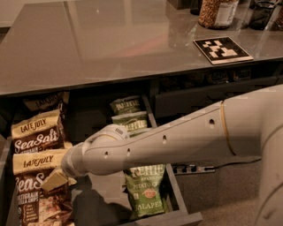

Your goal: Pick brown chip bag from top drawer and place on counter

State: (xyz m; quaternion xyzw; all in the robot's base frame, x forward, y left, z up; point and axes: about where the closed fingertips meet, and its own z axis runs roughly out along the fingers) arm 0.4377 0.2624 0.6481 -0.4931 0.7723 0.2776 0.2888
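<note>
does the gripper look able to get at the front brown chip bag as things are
Probably yes: the gripper is inside the open top drawer, right at the brown chip bag, nothing between them.

One camera, high and close, angled down past the counter edge into the open drawer.

You look from the robot's side of the cabinet, facing forward and steeply down. The counter fills the upper frame from 9 round to 3 o'clock, cut off at 12. A jar and a black-and-white marker card sit toward 1 o'clock. The top drawer lies open from 6 to 9, its front rim at the bottom edge. You sit very near: the arm enters large at 3 to 4 o'clock and runs across to the gripper at 8 o'clock, over the drawer's left side.
</note>
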